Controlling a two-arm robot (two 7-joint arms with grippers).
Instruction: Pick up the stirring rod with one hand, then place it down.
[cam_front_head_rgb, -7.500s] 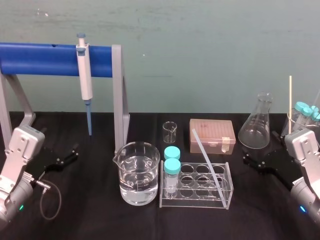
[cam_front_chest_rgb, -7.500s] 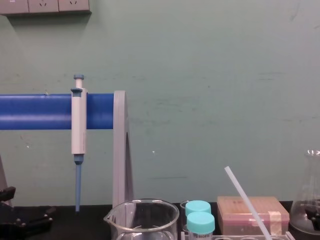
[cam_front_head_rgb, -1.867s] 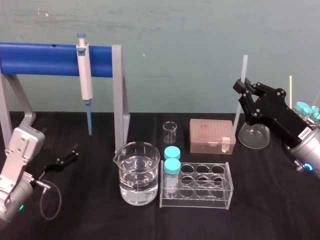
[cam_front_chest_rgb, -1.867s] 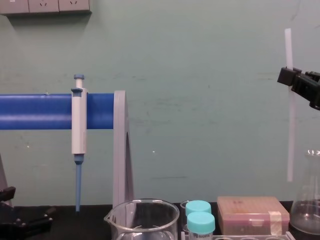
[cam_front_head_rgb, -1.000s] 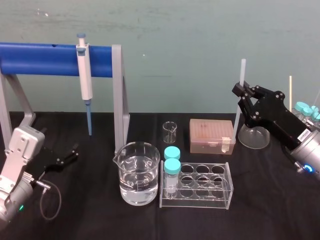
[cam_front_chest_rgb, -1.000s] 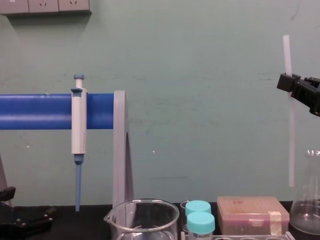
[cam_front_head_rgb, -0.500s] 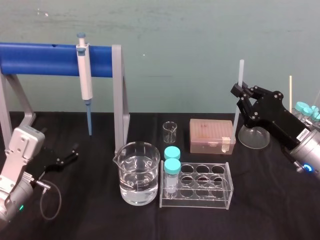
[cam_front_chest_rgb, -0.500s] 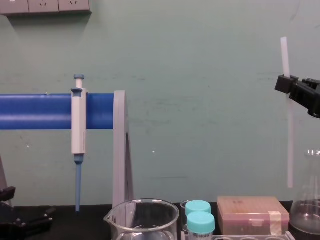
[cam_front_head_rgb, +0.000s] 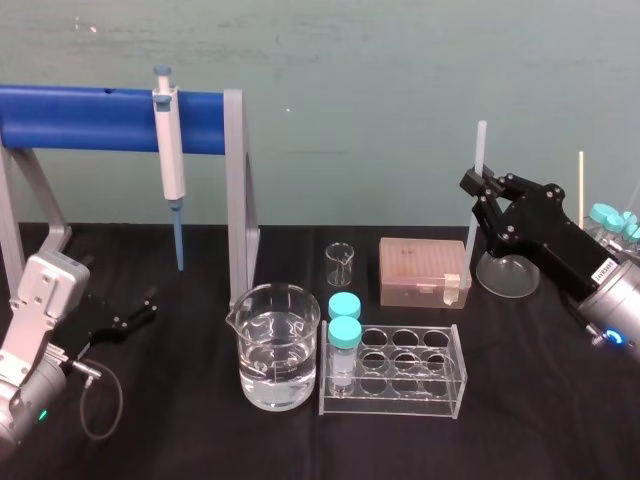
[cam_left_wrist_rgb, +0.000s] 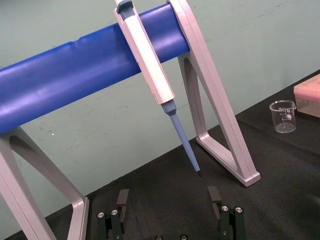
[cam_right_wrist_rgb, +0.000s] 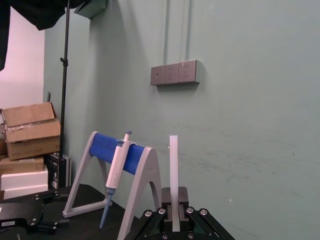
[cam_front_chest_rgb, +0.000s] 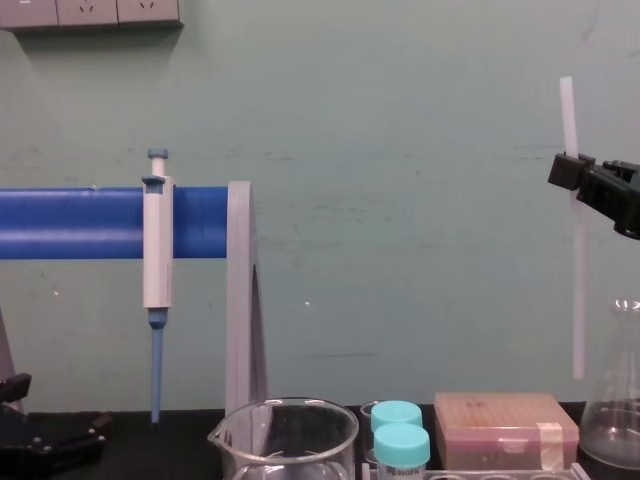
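Rod upright, clamped near upper end by right gripper, lower end off table, beside box. Left gripper parked far left, fingers apart.

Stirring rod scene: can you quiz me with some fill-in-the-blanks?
The right gripper holds the stirring rod ____ in the air.
The left gripper lies parked, fingers ____.
The pipette hangs from the ____ bar.
The rack holds ____ cyan-capped vials.
Missing: upright; open; blue; two.
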